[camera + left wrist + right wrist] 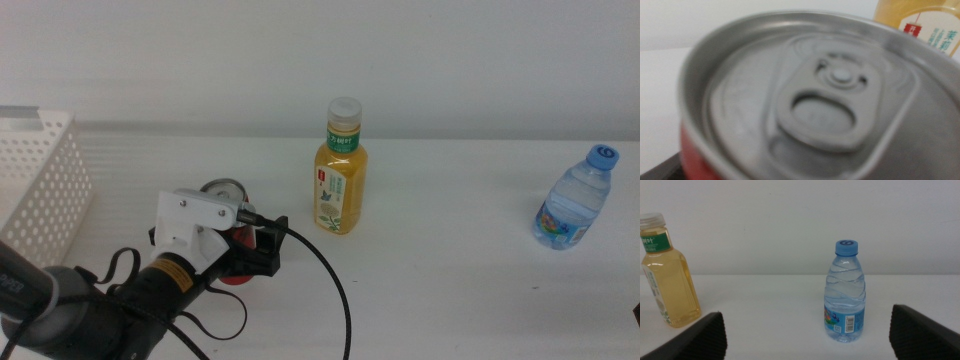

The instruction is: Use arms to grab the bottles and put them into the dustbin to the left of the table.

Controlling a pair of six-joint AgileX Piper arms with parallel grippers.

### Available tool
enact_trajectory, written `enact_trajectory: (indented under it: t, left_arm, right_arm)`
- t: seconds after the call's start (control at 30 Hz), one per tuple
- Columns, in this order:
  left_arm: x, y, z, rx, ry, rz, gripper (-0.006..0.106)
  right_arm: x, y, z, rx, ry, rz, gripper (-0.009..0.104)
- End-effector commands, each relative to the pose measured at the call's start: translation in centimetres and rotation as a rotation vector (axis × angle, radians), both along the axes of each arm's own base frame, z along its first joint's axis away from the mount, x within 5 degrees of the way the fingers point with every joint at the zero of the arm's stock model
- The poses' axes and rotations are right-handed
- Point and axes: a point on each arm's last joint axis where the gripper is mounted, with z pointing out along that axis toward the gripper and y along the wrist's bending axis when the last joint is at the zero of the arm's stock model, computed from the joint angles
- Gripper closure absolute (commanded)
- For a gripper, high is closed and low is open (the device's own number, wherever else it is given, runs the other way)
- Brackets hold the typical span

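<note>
Left tool straddles the red can beside the dustbin, clamping unclear; an off-centre squeeze could topple it. Right tool waits wide.

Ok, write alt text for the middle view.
The left claw is at a red soda can on the white table. An orange juice bottle stands beside it, a water bottle far right, and a white perforated basket at left.
</note>
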Motion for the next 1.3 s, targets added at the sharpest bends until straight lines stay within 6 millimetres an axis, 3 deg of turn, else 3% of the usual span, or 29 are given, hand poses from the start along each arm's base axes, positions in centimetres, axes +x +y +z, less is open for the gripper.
enact_trajectory:
  t: [0.0, 0.6, 0.73, 0.93, 1.2, 1.27]
  left_arm:
    - [0.06, -0.12, -0.08, -0.004, 0.007, -0.001, 0.007]
    - [-0.03, -0.11, -0.36, 0.013, 0.036, -0.005, 0.007]
    - [-0.07, -0.09, -0.46, 0.017, 0.046, -0.005, 0.011]
    - [-0.08, -0.08, -0.5, 0.036, 0.042, -0.011, 0.035]
    - [-0.13, -0.28, -0.39, 0.08, 0.006, -0.053, 0.099]
    - [-0.45, -0.32, -0.09, 0.075, -0.019, -0.072, 0.102]
  right_arm:
    - [-0.11, -0.07, -1.14, -0.014, -0.008, -0.009, 0.009]
    - [-0.11, -0.07, -1.14, -0.014, -0.008, -0.009, 0.009]
    - [-0.11, -0.07, -1.14, -0.014, -0.008, -0.009, 0.009]
    - [-0.11, -0.07, -1.14, -0.014, -0.008, -0.009, 0.009]
    - [-0.11, -0.07, -1.14, -0.014, -0.008, -0.009, 0.009]
    - [-0.11, -0.07, -1.14, -0.014, -0.008, -0.009, 0.009]
